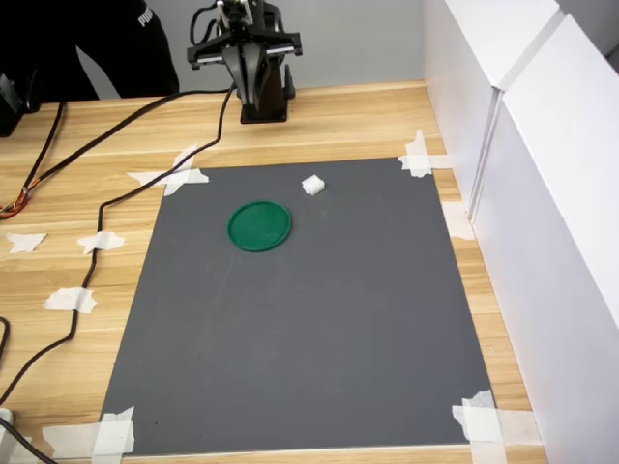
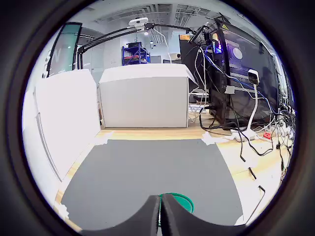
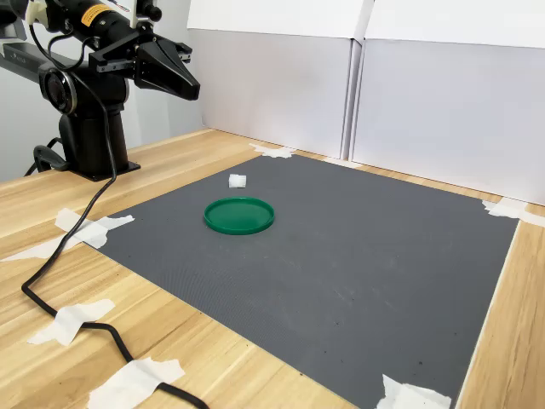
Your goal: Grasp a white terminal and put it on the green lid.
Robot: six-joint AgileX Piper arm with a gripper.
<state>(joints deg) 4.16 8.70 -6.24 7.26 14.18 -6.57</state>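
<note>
Hovering high near its base, the gripper (image 3: 189, 85) was pinched closed and empty (fingers must part before descent), while the white terminal (image 1: 313, 185) sat on the grey mat (image 1: 319, 329) just beside the green lid (image 1: 259, 225), not touching.

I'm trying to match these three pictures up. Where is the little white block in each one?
First exterior view: the white terminal lies on the grey mat, up and right of the green lid.
Second exterior view: the terminal lies just beyond the lid.
Wrist view: not visible.
Shared landmark: the green lid.
</note>
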